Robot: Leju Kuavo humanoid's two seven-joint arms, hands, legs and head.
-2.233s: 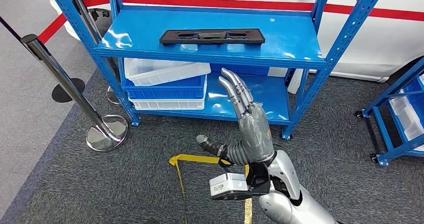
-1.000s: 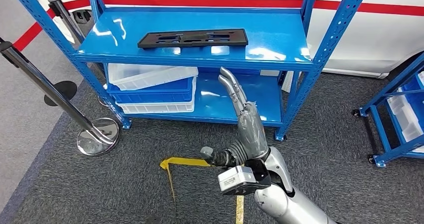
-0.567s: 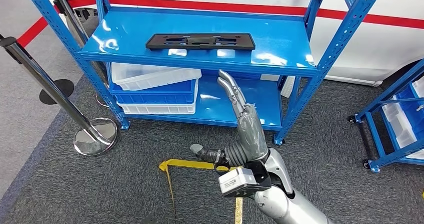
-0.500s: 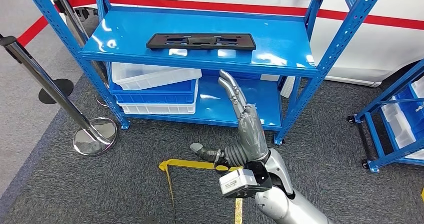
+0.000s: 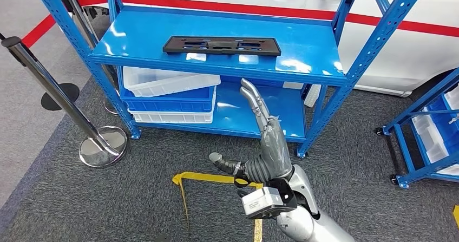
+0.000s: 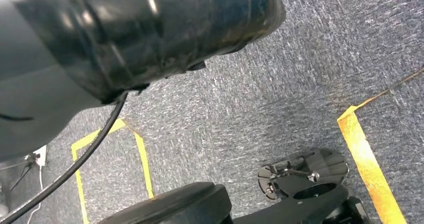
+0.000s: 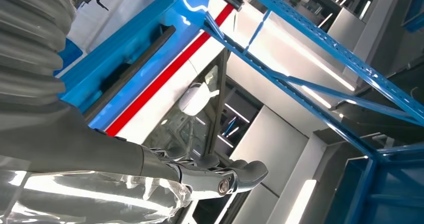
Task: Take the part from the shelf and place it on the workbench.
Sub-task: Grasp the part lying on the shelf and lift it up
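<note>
Head view: my right robot hand [image 5: 267, 139] spread, empty, below shelf [image 5: 319, 58]; part [image 5: 222, 45] up-left, lying crosswise.

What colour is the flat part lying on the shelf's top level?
Black; the part shows best in the head view.

White and blue bins [image 5: 172, 95]; chrome stanchion [image 5: 103, 144] nearby.

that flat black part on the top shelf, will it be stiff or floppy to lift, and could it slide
The black part looks like thin moulded plastic with cut-outs, so probably stiff and light. It lies flat on the glossy blue shelf, so it may slide if pushed. Being long, it could tilt if the right hand grips one end.
</note>
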